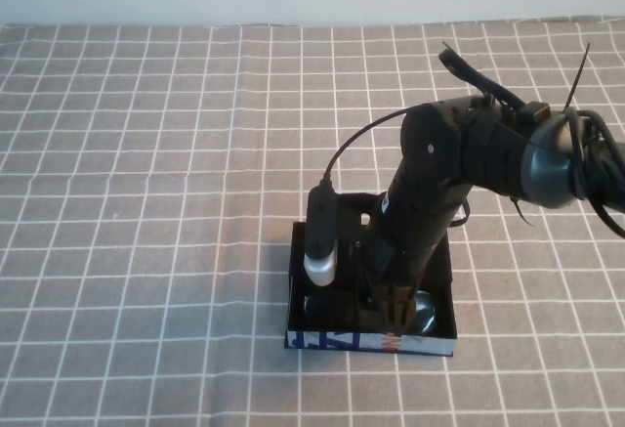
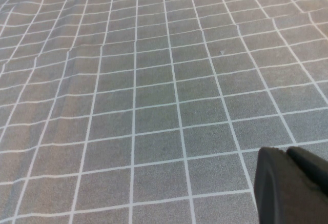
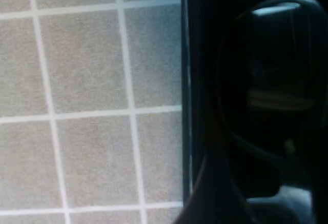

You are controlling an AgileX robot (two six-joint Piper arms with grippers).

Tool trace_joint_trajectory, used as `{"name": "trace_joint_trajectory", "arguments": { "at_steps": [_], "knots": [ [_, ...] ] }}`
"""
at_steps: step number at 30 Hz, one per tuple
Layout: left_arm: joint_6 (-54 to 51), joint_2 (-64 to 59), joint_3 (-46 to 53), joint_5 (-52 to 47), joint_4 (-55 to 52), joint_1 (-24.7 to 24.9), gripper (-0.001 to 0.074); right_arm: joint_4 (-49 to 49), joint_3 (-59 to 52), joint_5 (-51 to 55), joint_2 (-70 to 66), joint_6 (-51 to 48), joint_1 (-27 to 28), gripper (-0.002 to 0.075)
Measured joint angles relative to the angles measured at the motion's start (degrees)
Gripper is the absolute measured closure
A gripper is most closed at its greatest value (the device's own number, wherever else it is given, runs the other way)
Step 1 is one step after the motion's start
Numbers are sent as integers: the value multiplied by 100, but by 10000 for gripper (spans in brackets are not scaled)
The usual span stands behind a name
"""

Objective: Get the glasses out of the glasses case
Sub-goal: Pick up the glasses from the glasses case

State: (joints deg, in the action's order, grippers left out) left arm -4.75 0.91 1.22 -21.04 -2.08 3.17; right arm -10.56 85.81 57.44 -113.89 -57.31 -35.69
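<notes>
**Reaching into the open case**

The glasses are lying inside the glasses case on the checked tablecloth. My right gripper is dipping into the case over them — grip unclear. My left gripper is hovering over bare cloth, grip unclear too.

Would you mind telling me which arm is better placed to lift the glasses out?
Right: its pincer is down inside the glasses case, at the glasses. The left pincer shows only over bare tablecloth.

Black right arm, grey rounded joint cap, looping black cables, white-tipped wrist module, dark left end effector
</notes>
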Motion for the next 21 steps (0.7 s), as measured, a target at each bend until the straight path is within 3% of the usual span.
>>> {"name": "trace_joint_trajectory", "arguments": {
  "at_steps": [15,17,21],
  "knots": [
    [0,0,0,0,0,0,739,-57,-9,-84,-119,0,-13,334],
    [0,0,0,0,0,0,739,-81,-9,-116,-176,0,-22,387],
    [0,0,0,0,0,0,740,-81,32,-139,-160,24,-22,611]
  ]
}}
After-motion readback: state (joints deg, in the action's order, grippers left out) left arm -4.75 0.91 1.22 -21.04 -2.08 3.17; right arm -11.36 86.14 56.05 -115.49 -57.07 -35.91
